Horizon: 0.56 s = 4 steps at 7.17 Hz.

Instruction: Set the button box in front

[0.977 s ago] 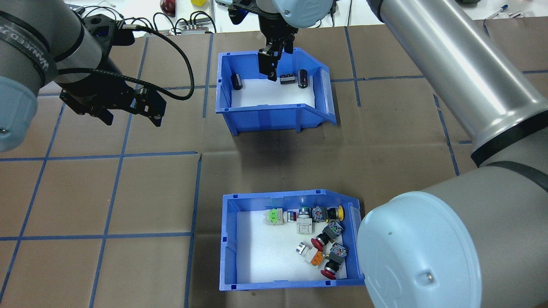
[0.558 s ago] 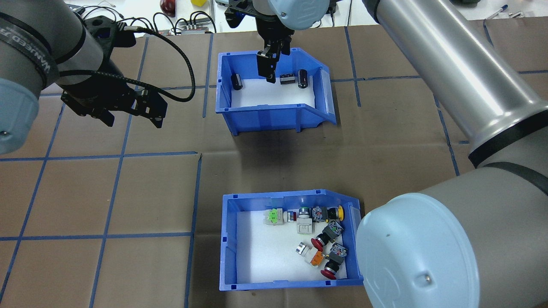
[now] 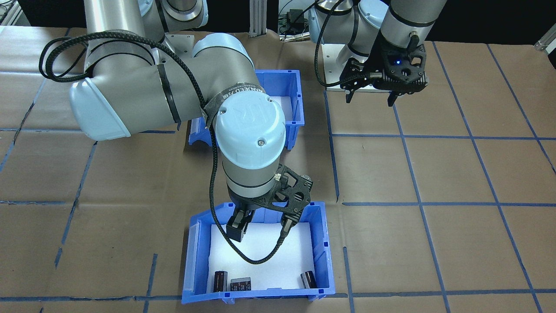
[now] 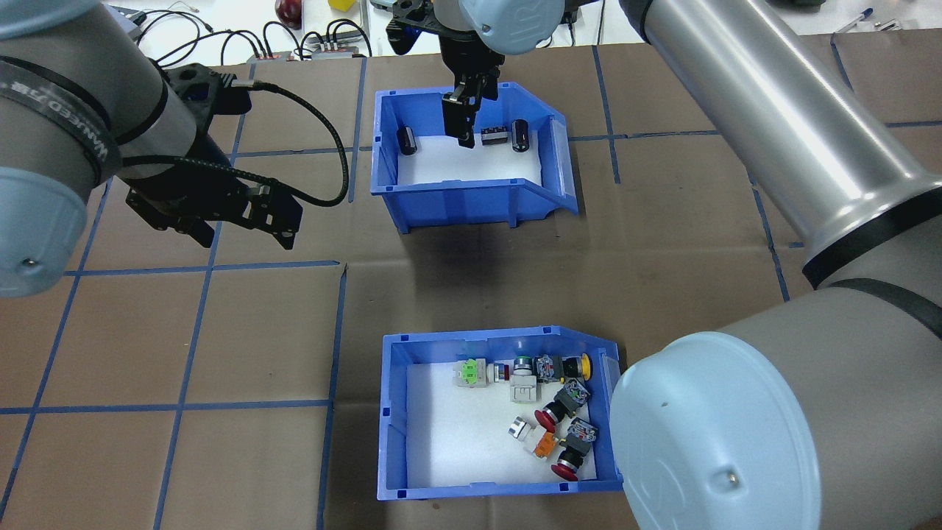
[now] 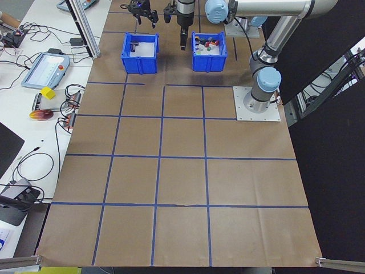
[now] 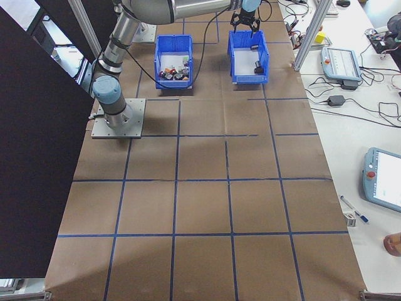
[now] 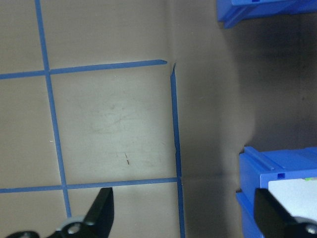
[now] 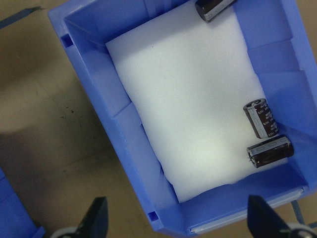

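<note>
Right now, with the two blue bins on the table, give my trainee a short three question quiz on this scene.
1. True or false: the right hand hangs over the button box.
2. Multiple choice: the far bin holds A) colourful push buttons, B) a few dark cylindrical parts, C) only foam.
3. Fill in: the left hand is over bare table, with its fingers ____.

Key
1. False. It is over the far bin; the button box sits nearer the robot.
2. B. The dark cylindrical parts lie on white foam.
3. Open, holding nothing.
</note>
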Available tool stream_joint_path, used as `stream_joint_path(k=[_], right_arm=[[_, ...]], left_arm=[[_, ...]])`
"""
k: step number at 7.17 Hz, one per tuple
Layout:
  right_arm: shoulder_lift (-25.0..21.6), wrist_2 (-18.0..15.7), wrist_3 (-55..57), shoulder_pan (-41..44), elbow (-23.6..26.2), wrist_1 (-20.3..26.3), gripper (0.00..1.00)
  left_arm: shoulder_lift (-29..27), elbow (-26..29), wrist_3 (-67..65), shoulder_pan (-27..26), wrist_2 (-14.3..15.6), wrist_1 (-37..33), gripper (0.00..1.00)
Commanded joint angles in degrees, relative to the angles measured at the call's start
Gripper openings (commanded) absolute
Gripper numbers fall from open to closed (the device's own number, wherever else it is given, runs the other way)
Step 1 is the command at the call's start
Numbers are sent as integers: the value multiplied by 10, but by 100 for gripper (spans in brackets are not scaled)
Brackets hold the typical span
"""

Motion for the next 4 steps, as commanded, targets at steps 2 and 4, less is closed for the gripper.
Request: stream_joint_path(k=[2,4], right_arm=[[-2,3,-49,11,60,2,100],[-3,2,-51,17,115,-28,100]], left_arm=[[39,-71,-173,-51,-18,36,99],[47,-92,-419,-121,-15,38,99]])
